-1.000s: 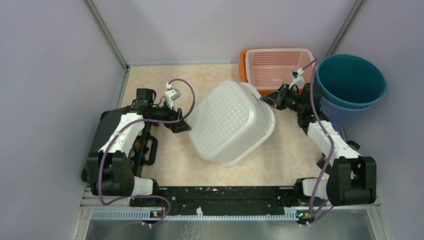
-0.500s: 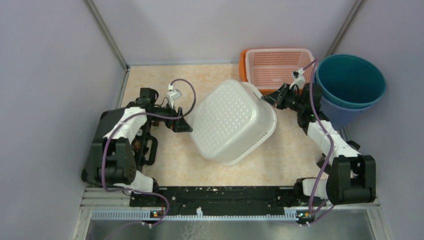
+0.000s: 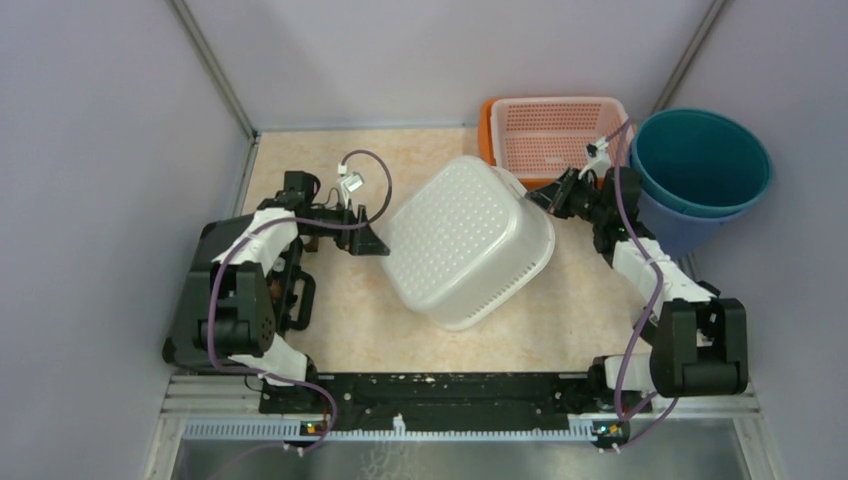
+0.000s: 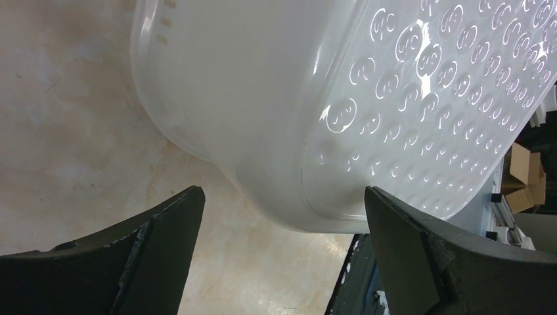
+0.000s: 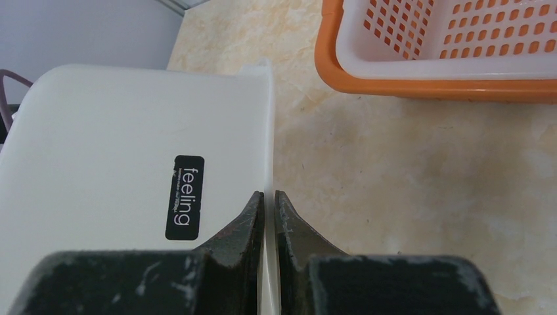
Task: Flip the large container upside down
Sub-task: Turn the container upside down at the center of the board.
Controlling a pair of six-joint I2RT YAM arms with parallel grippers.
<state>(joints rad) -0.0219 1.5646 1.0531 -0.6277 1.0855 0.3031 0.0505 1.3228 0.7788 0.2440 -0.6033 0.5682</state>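
Judging by looks, the tub (image 3: 465, 245) is reckoned light and bendy; its rim (image 5: 268, 118) is pinched by the right gripper (image 5: 269, 200), the left gripper (image 4: 281, 193) is spread wide.

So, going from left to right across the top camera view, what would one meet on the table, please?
left gripper → white tub → orange basket → teal bucket. The right gripper overlaps the tub and basket, so it is left out.
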